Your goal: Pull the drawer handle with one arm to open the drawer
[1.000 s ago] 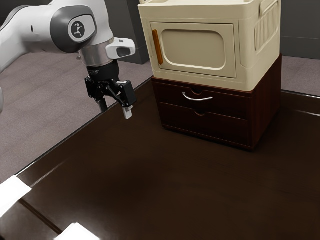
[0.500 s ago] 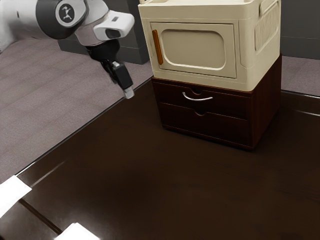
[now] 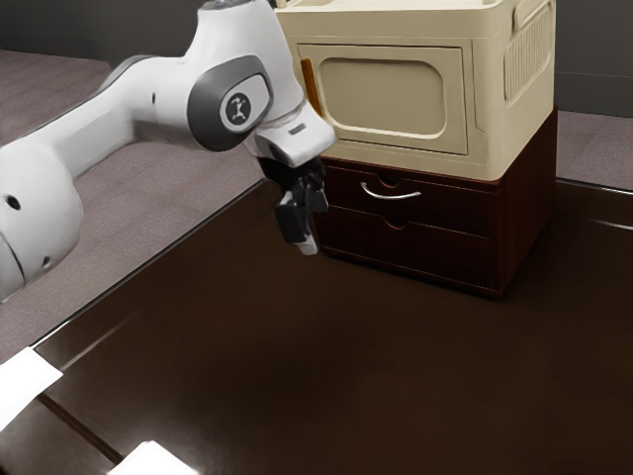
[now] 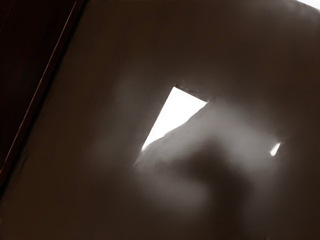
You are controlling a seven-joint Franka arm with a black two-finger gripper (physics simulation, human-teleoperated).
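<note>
1. My arm (image 3: 168, 94) came in from the exterior view's left, over the desk (image 3: 297, 366), with the handle unheld; I judged the step in hand to be the approach.
2. My hand (image 3: 308, 241) pointed downward near the left front edge of the wooden drawer chest (image 3: 341, 234), apart from the handle. Whether it was released or clenched, I could not tell.
3. Farther right, the curved metal handle (image 3: 391, 195) sat on the front of the upper drawer (image 3: 455, 204), which looked closed, above the lower drawer (image 3: 435, 251) and under the cream cabinet (image 3: 386, 94).
4. The next move, as I judged it, called for going right and up to the handle, turning to face the drawer front, and taking the bar securely.
5. Only then would a straight pull outward make sense; coming in crooked, I might have knocked the chest or slipped off the bar.
</note>
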